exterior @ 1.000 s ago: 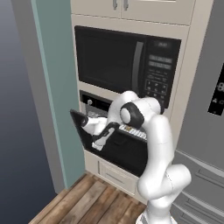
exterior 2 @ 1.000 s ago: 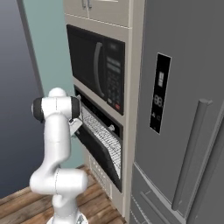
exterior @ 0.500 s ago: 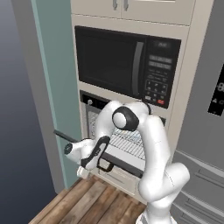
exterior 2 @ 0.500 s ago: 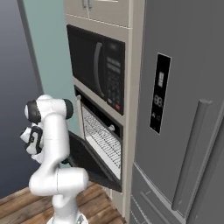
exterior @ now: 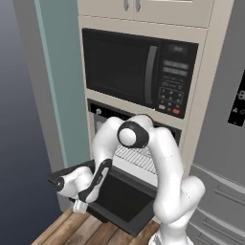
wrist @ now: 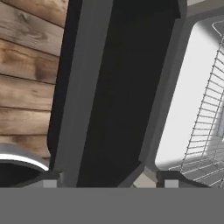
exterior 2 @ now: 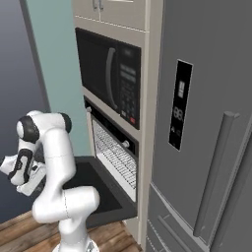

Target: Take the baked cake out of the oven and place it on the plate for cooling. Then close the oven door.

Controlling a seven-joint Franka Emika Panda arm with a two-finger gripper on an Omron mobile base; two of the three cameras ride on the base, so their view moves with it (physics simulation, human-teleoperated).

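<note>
The oven stands below the microwave, its cavity and wire rack exposed. The oven door hangs fully dropped, lying flat with its dark window facing up and the bar handle along its outer edge. My gripper hovers low at the door's front left corner, above the floor, also seen from the right. In the hand view its fingertips stand wide apart with the door's edge below them, so my gripper is open and holds nothing. No cake can be made out on the rack; the plate is out of view.
A black microwave with a keypad sits above the oven. The grey fridge fills the right side. A teal wall panel stands to the left. Wooden floor lies under the dropped door, which juts out toward my base.
The oven door has swung from partly open down to flat. My arm has swept down and to the left, away from the cavity, along with the door's edge.
</note>
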